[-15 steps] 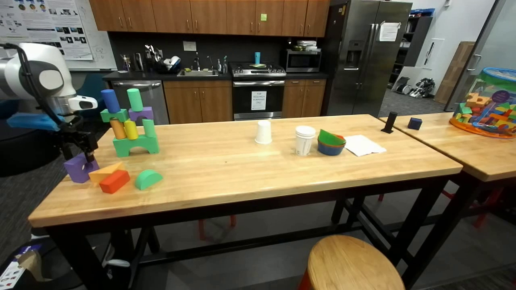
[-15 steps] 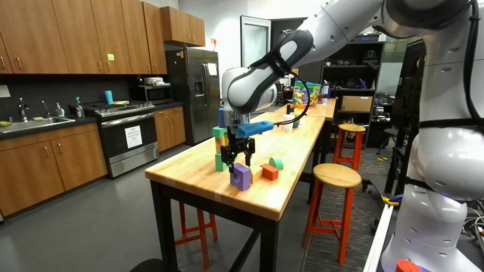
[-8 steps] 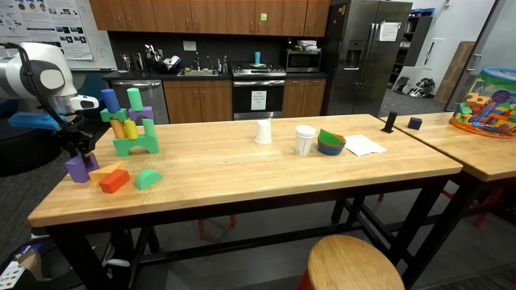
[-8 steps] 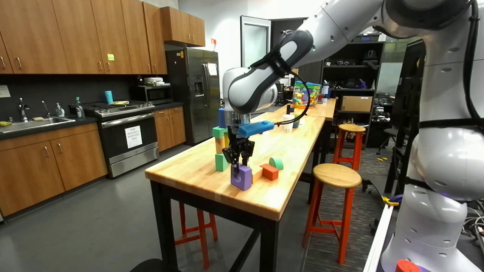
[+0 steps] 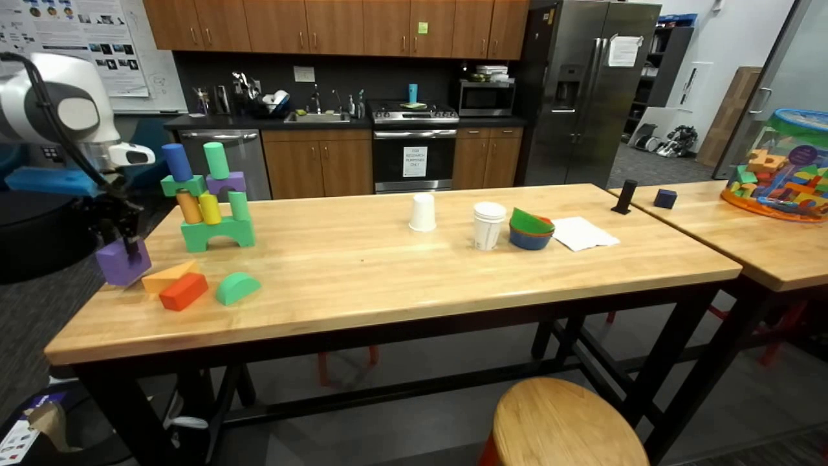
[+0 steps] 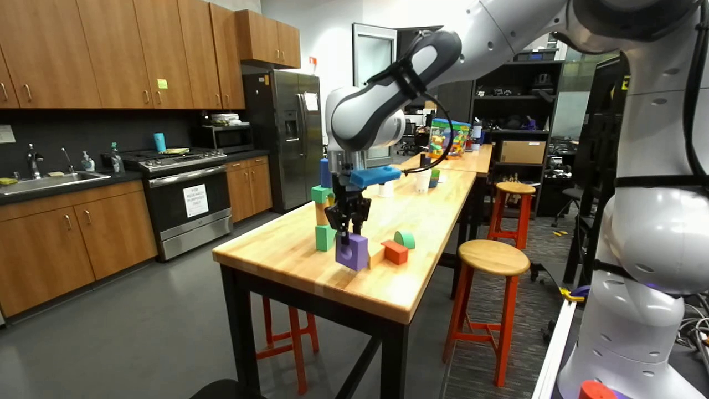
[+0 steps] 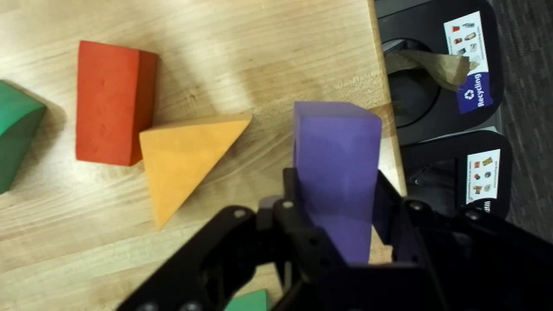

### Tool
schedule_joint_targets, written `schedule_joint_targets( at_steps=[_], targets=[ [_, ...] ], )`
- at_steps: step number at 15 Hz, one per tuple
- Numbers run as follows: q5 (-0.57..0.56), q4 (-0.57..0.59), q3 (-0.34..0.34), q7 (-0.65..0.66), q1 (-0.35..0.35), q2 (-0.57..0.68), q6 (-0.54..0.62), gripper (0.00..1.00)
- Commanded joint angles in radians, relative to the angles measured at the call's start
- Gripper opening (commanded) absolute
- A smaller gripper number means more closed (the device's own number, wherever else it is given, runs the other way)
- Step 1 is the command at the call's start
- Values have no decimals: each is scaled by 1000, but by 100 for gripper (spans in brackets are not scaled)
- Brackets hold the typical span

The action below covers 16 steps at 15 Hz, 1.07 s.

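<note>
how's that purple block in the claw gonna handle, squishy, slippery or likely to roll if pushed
The purple block probably won't squash much, since its edges look straight where the claw grips it. Its dull faces suggest it isn't very slippery. Flat sides make rolling unlikely, though its narrow top hints it could tip sideways.

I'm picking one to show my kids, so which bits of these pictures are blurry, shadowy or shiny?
In the wrist view, the gripper looks soft and out of focus, while the red block is crisper, and the green block at the left edge casts a soft shadow; in both exterior views, the table carries a pale sheen.
</note>
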Motion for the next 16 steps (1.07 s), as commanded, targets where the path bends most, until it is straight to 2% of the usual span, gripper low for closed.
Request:
schedule_joint_targets(
  at_steps=[1, 5, 10, 11, 12, 13, 16],
  targets=[
    [0, 76, 1, -64, 0, -107, -164, 15],
    [-16, 256, 1, -122, 0, -168, -339, 15],
    [-48, 531, -1, -165, -5, -149, -504, 15],
    [-51, 561, -2, -185, -3, -140, -527, 15],
    [-34, 482, 0, -153, -2, -179, -476, 15],
    [-34, 501, 0, -155, -2, -177, -485, 40],
    [-34, 490, 0, -155, -2, -176, -483, 40]
  ],
)
